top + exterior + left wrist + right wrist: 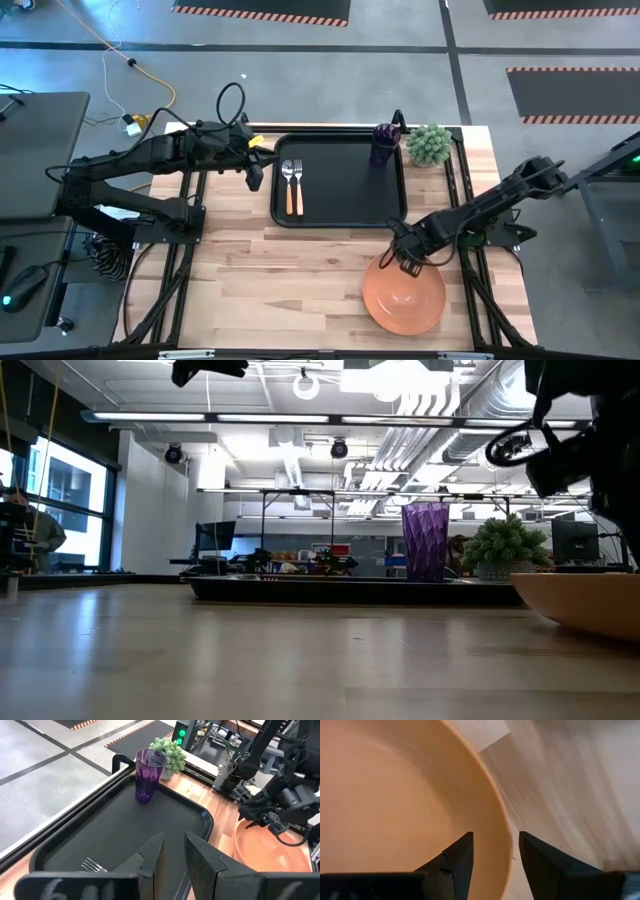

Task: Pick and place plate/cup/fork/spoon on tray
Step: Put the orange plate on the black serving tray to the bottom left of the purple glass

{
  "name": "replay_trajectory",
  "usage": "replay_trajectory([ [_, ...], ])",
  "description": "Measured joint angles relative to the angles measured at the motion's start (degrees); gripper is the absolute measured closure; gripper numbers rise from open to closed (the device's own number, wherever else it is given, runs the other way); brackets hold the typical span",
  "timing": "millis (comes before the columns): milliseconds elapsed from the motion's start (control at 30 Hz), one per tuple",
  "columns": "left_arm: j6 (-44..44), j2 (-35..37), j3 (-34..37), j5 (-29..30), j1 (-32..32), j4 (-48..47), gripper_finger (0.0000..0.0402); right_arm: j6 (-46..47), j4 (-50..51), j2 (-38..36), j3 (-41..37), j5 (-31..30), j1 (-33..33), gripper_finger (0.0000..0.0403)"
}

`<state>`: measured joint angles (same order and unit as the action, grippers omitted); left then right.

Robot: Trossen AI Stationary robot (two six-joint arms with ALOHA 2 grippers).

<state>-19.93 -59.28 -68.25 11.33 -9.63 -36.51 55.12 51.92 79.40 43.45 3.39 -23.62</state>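
Note:
The orange plate point(403, 295) lies on the table, near the right, in front of the black tray point(340, 215). My right gripper point(400, 262) is open at the plate's far rim. In the right wrist view one finger point(457, 857) stands inside the rim point(501, 832) and the other point(540, 857) outside it, with a gap on both sides. The fork point(287, 184) and spoon point(297, 186) lie side by side on the tray's left part. The purple cup point(385, 143) stands upright in the tray's far right corner. My left gripper point(255, 172) hovers, open a little and empty, over the tray's left edge.
A bushy green plant point(430, 145) stands on the table just right of the cup, beyond the tray's far right corner. Bare wood point(280, 290) stretches left of the plate along the table's near side. The middle of the tray point(125, 835) is bare.

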Motion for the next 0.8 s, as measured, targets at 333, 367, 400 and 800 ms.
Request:
replay_trajectory([
  [333, -1.0, 0.02, 0.0, 0.0, 0.0, -0.04, 0.0337, 0.79, -4.26, 0.02, -4.92, 0.59, 0.0, 0.0253],
  [367, -1.02, 0.02, 0.0, 0.0, 0.0, -0.04, 0.0337, 0.76, -4.74, 0.03, -5.05, 0.69, 0.0, 0.0253],
  [400, -1.04, 0.02, 0.0, 0.0, 0.0, -0.04, 0.0337, 0.71, -4.79, 0.04, -5.06, 0.76, 0.0, 0.0253],
  [800, -1.0, 0.02, 0.0, 0.0, 0.0, -0.07, 0.0337, 4.38, -6.76, 0.04, -5.06, 3.07, 0.0, 0.0372],
])
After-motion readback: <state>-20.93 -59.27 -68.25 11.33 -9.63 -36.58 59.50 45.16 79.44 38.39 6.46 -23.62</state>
